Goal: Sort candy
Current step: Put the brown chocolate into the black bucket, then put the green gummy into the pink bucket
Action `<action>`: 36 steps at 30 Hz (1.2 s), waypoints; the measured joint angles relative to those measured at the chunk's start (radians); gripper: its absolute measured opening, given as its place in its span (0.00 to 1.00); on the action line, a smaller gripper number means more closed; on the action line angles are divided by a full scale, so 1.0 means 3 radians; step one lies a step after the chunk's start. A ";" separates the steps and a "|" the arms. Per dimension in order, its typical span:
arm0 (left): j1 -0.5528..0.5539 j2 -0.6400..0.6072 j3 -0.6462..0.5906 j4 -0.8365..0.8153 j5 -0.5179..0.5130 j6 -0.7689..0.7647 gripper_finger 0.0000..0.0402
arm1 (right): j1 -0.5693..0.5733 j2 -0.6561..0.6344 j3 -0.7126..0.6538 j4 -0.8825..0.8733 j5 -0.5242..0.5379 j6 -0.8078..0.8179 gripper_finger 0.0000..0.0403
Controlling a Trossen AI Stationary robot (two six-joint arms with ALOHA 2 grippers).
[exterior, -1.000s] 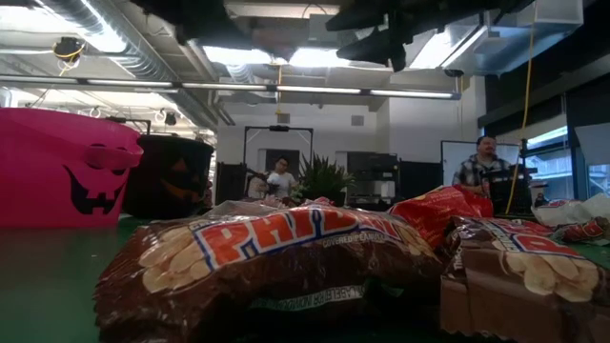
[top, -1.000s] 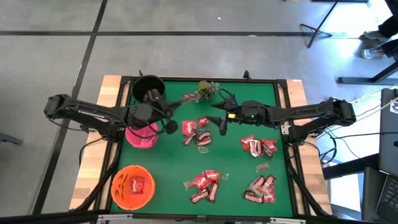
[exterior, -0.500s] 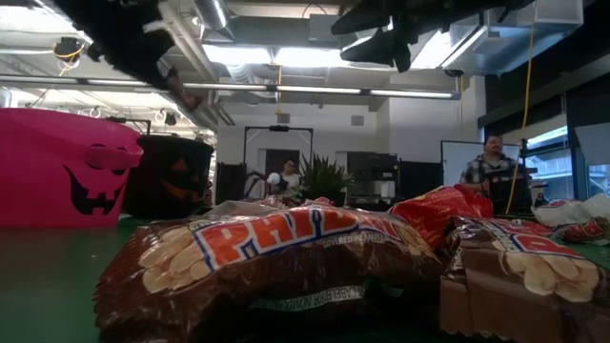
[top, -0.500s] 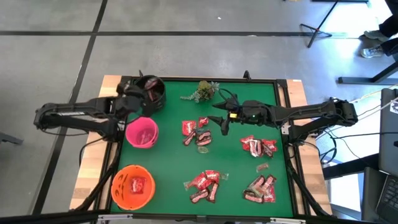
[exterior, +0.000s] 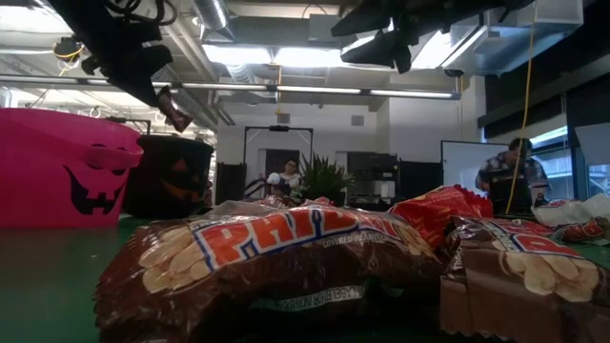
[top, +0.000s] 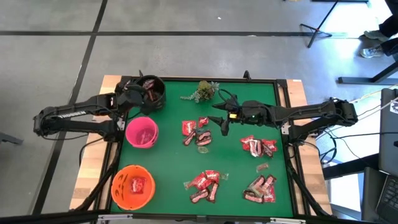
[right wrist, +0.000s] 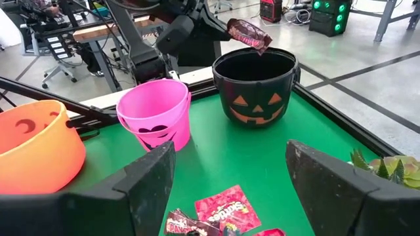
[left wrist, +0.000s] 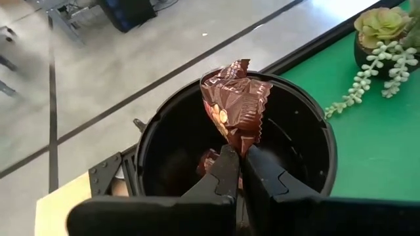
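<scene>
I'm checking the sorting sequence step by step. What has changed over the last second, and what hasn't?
The left gripper, shut on a brown candy bar, swung from over the mat by the plant back to above the black bucket; nothing has been released. The right gripper stayed open over the middle pile, and the loose candy, orange bucket and plant lie unchanged.
</scene>
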 joint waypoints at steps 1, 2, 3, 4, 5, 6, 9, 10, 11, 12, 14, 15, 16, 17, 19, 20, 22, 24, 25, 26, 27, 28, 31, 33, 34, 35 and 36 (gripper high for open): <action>0.0010 0.0001 0.0000 -0.0001 0.0002 0.0002 0.00 | 0.0001 0.0000 0.0000 0.0000 0.0000 0.0000 0.71; 0.0019 0.0000 0.0000 -0.0003 0.0013 0.0004 0.00 | 0.0000 0.0000 0.0000 -0.0002 -0.0001 0.0000 0.71; 0.0028 0.0000 0.0000 -0.0003 0.0042 0.0005 0.00 | 0.0001 0.0000 0.0000 -0.0007 -0.0001 0.0000 0.71; 0.0041 0.0000 0.0000 -0.0003 0.0078 0.0006 0.01 | 0.0000 0.0000 0.0000 -0.0015 -0.0001 0.0000 0.71; 0.0055 0.0001 0.0000 -0.0003 0.0100 0.0009 0.02 | 0.0000 0.0000 0.0000 -0.0021 -0.0001 0.0000 0.71; 0.0064 0.0001 0.0000 -0.0004 0.0102 0.0011 0.04 | 0.0000 0.0000 0.0000 -0.0024 -0.0001 0.0000 0.71; 0.0075 0.0000 0.0000 -0.0003 0.0099 0.0094 0.12 | 0.0000 0.0000 0.0000 -0.0024 -0.0001 0.0000 0.71; 0.0075 0.0001 0.0000 -0.0003 0.0095 0.0117 0.15 | 0.0000 0.0000 0.0000 -0.0024 -0.0001 0.0000 0.71; 0.0075 0.0000 0.0000 -0.0003 0.0086 0.0127 0.18 | 0.0000 0.0000 0.0000 -0.0024 -0.0001 0.0000 0.71; 0.0075 0.0000 0.0000 -0.0003 0.0080 0.0130 0.21 | 0.0000 0.0000 0.0000 -0.0024 -0.0001 0.0000 0.71; 0.0075 0.0000 0.0000 -0.0003 0.0075 0.0131 0.26 | 0.0000 0.0001 0.0000 -0.0024 -0.0001 0.0000 0.71; 0.0075 0.0000 0.0000 -0.0003 0.0075 0.0132 0.27 | 0.0000 0.0001 0.0000 -0.0024 -0.0001 0.0000 0.71; 0.0075 0.0000 0.0000 -0.0003 0.0075 0.0132 0.29 | -0.0001 0.0001 0.0000 -0.0024 -0.0001 0.0000 0.71; 0.0075 0.0000 0.0000 -0.0002 0.0075 0.0132 0.31 | -0.0001 0.0001 0.0000 -0.0024 -0.0002 0.0000 0.71; 0.0075 0.0000 0.0000 0.0018 0.0075 0.0132 0.32 | -0.0001 0.0001 0.0000 -0.0024 -0.0001 0.0000 0.71; 0.0075 0.0000 0.0000 0.0047 0.0075 0.0132 0.33 | -0.0001 0.0001 0.0000 -0.0024 -0.0002 0.0000 0.71; 0.0070 0.0000 0.0000 0.0163 0.0112 0.0188 0.33 | -0.0001 0.0001 0.0000 -0.0024 -0.0003 0.0000 0.71; 0.0051 0.0000 0.0000 0.0351 0.0277 0.0299 0.33 | -0.0001 0.0001 0.0000 -0.0024 -0.0003 0.0000 0.71; 0.0040 0.0000 0.0000 0.0483 0.0385 0.0377 0.33 | -0.0001 0.0001 0.0000 -0.0024 -0.0003 0.0000 0.71; 0.0025 0.0000 0.0000 0.0626 0.0512 0.0454 0.33 | -0.0001 0.0001 0.0000 -0.0026 -0.0003 0.0000 0.71; 0.0008 0.0000 0.0000 0.0779 0.0650 0.0529 0.33 | -0.0001 0.0001 0.0000 -0.0027 -0.0003 0.0000 0.71; -0.0011 0.0000 0.0000 0.0934 0.0795 0.0590 0.33 | -0.0001 0.0001 0.0000 -0.0028 -0.0003 0.0000 0.71; -0.0075 0.0000 0.0000 0.1383 0.1211 0.0701 0.33 | -0.0001 0.0001 0.0000 -0.0063 -0.0004 0.0037 0.71; -0.0129 0.0006 0.0000 0.1625 0.1422 0.0709 0.33 | -0.0001 0.0002 0.0000 -0.0094 -0.0006 0.0067 0.71; -0.0159 0.0021 0.0000 0.1739 0.1499 0.0710 0.33 | -0.0001 0.0003 0.0000 -0.0105 -0.0006 0.0074 0.71; -0.0192 0.0032 0.0000 0.1818 0.1567 0.0710 0.33 | -0.0001 0.0013 0.0000 -0.0106 -0.0008 0.0076 0.71; -0.0224 0.0050 0.0000 0.1857 0.1633 0.0711 0.33 | -0.0001 0.0022 0.0000 -0.0104 -0.0008 0.0076 0.71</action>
